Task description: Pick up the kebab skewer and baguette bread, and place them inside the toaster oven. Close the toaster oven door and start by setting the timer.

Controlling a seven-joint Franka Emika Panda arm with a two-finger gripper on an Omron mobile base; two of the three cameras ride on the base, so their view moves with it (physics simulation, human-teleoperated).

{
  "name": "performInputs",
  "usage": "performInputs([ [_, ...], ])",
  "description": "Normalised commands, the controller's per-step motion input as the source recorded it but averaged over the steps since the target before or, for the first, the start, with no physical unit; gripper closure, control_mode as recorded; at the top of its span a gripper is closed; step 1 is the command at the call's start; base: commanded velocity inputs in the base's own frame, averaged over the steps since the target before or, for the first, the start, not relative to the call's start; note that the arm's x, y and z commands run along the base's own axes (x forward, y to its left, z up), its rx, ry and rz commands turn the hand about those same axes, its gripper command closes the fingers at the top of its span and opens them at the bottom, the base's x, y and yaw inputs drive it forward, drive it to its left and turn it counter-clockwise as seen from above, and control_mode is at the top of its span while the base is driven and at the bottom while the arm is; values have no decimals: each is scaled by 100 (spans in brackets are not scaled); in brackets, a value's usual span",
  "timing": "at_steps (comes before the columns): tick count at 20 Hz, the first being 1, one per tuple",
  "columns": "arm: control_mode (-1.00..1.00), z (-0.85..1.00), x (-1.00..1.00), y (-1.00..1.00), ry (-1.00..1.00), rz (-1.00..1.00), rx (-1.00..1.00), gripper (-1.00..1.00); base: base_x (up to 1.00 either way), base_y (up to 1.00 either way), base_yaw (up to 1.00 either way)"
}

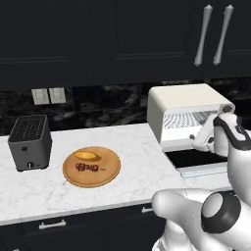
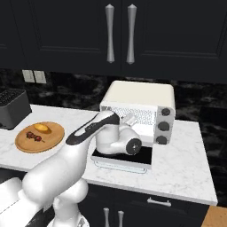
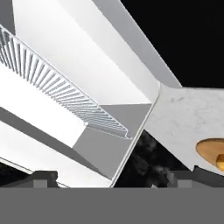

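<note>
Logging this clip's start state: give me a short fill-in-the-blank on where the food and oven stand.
1. The kebab skewer and baguette bread lie on the round wooden ____.
2. The toaster oven door is ____.
3. The gripper holds ____.
4. The dark two-slot toaster stands to the plate's ____ in the left base view.

Missing: plate; open; nothing; left

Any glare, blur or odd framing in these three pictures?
Left base view: even, sharp, soft shadow beside the dark toaster. Right base view: equally flat light, the arm hides part of the toaster oven door. Hand view: rolled sideways, toaster oven walls bright white, wire rack crisp.
</note>
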Motion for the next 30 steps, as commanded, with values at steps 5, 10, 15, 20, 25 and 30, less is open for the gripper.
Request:
performInputs([
  [5, -100, -20, 33, -13, 2, -12, 37, -100, 0, 0, 0],
  [10, -100, -15, 50, -2, 2, -2, 30, -100, 0, 0, 0],
  [15, -100, -18, 47, 0, 0, 0, 14, -100, 0, 0, 0],
  [20, -100, -18, 39, 0, 0, 0, 0, -100, 0, 0, 0],
  [25, -100, -19, 21, 0, -4, 0, -4, -100, 0, 0, 0],
  [30, -100, -7, 23, 0, -10, 0, -7, -100, 0, 0, 0],
])
